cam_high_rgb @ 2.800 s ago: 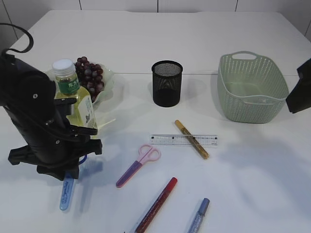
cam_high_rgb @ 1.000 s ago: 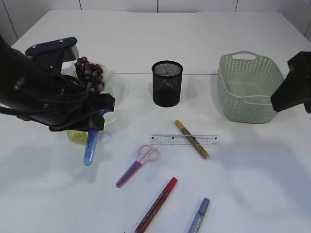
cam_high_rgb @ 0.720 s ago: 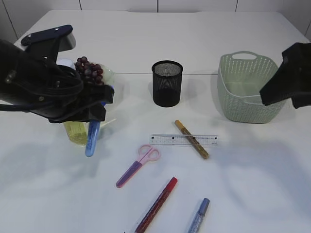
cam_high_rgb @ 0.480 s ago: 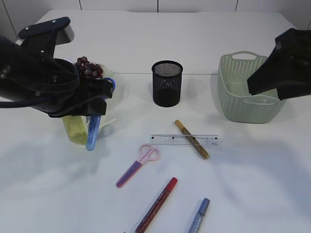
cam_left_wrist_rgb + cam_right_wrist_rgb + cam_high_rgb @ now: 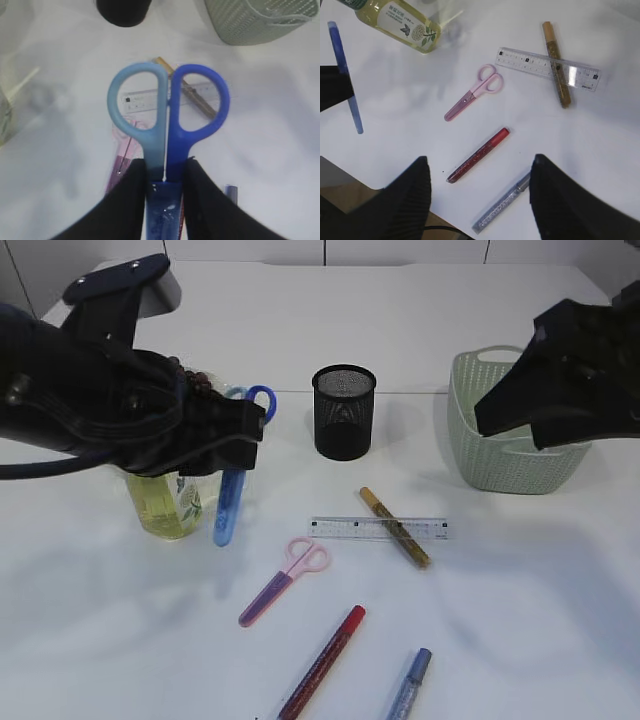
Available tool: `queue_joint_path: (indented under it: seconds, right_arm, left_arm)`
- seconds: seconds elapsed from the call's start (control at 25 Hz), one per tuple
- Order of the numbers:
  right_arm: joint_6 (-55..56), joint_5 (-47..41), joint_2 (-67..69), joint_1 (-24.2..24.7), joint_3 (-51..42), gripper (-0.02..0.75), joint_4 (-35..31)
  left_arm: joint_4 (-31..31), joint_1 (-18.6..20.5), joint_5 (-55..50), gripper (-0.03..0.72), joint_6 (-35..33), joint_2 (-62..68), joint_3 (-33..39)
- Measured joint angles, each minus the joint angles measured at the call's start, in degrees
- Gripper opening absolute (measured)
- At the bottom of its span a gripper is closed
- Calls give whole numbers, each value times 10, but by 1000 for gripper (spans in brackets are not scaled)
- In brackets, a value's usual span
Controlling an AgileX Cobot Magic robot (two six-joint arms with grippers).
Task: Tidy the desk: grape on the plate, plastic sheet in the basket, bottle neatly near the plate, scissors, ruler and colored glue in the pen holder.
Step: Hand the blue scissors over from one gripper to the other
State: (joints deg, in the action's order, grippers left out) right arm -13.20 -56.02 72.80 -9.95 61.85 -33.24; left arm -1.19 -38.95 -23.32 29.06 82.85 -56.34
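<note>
Left claw (image 5: 165, 172), clenched on the blue scissors (image 5: 236, 472), has swung rightward toward the mesh pen holder (image 5: 343, 411), which looks empty; right claw (image 5: 477, 192) released

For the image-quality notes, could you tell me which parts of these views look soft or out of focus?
Left wrist view: blue scissors fairly sharp, table behind soft. Right wrist view: the tool's dark fingers blurred, ruler crisp. Exterior view: both arms slightly smeared.
</note>
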Motion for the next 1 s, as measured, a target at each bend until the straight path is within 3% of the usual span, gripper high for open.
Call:
queue_joint_path:
  seconds: [0.32, 1.0]
  right_arm:
    - [-63, 12, 4, 0, 0, 489, -65]
    - [-241, 44, 73, 0, 0, 489, -334]
  left_arm:
    - [24, -25, 32, 167, -2, 0, 1]
    - [36, -25, 24, 167, -6, 0, -36]
